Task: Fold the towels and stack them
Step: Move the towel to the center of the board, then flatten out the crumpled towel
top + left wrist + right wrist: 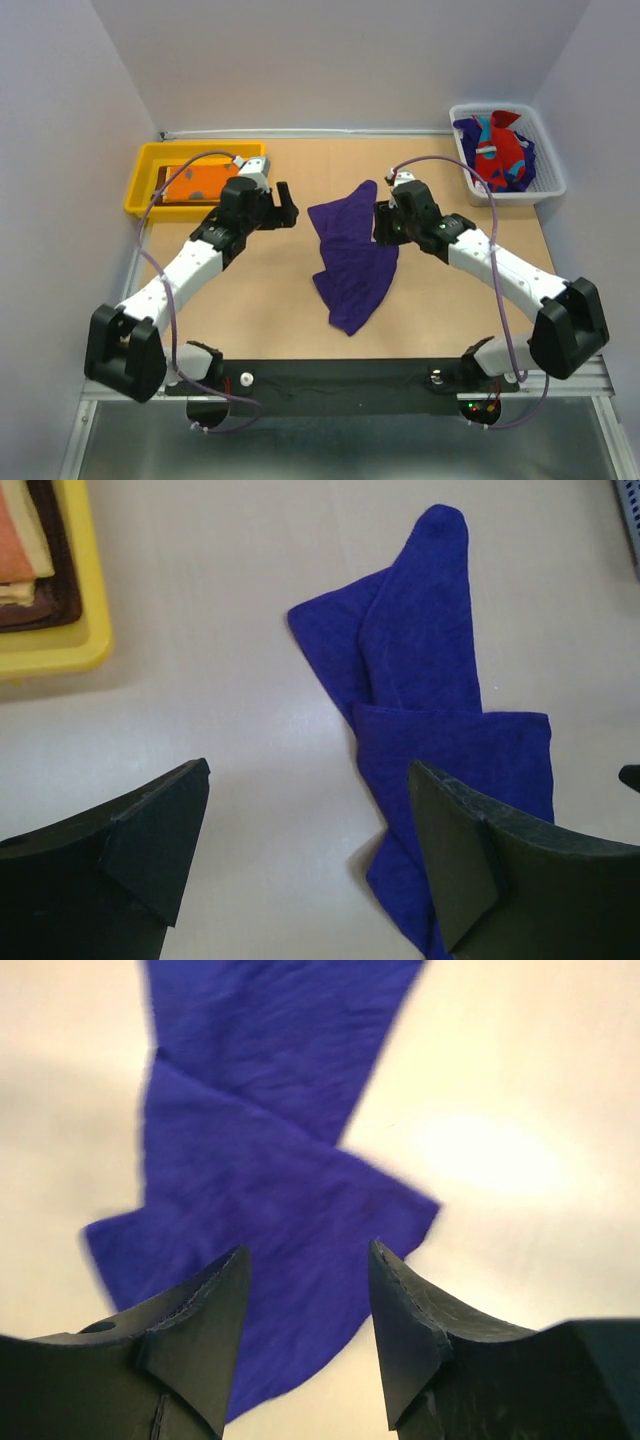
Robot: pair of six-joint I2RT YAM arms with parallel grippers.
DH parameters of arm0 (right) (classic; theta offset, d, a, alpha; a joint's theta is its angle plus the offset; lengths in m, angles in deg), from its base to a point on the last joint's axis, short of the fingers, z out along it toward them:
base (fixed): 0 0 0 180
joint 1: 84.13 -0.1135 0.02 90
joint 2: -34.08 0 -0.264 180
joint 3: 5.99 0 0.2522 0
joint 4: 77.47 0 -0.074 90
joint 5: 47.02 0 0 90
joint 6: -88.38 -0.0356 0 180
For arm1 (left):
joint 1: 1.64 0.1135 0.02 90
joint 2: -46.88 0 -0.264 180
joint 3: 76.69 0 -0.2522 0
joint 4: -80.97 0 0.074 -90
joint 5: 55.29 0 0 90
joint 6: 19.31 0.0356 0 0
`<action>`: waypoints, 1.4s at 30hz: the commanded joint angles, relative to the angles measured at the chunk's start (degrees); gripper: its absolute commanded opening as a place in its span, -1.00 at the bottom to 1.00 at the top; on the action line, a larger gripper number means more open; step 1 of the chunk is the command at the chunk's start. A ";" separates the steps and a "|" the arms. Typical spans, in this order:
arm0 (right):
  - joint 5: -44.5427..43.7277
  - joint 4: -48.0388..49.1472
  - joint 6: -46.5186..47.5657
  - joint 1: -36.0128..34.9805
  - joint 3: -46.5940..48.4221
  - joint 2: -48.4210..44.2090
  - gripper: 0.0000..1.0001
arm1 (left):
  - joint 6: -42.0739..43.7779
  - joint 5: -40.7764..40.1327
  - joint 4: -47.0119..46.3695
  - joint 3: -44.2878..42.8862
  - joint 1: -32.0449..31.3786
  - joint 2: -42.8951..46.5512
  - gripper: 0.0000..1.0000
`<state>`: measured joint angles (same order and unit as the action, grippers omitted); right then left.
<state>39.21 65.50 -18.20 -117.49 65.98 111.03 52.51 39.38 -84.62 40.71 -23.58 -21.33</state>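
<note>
Purple towel loose mid-table, no arm holding it; fold looks barely begun.
Left gripper [284, 204] jaws wide, empty, just left of the purple towel [350, 265]. Right gripper [383, 222] jaws partly apart, empty, over its right edge. The towel lies twisted and bunched. Next move probably needs corners pinched and cloth spread flat. Far left: orange towel [200, 182] folded in tray [140, 185]. Far right: red towel [498, 150] in basket [545, 182].

Towels seen: five. Purple towel [350, 255] loose on counter [270, 290]; orange towel [200, 182] and brown towel [60, 570] in tray [140, 185]; red-teal towel [497, 150] and purple cloth [526, 160] in basket [548, 185]. One tray, one basket
</note>
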 commanded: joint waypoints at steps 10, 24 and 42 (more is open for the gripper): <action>-4.58 4.54 4.98 1.72 2.43 10.59 0.09 | -2.48 -11.34 2.08 -24.44 -5.66 -33.12 0.27; -0.72 7.36 3.75 1.81 0.59 11.12 0.10 | -0.37 -18.81 6.82 -38.17 -7.77 -50.88 0.19; -1.94 10.96 0.94 1.81 3.83 17.60 0.09 | -2.65 -20.93 9.38 -34.31 -10.85 -51.86 -1.00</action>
<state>38.20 73.85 -15.79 -115.96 66.99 125.39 51.14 18.46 -79.53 2.66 -34.22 -76.21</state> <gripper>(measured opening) 0.547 0.024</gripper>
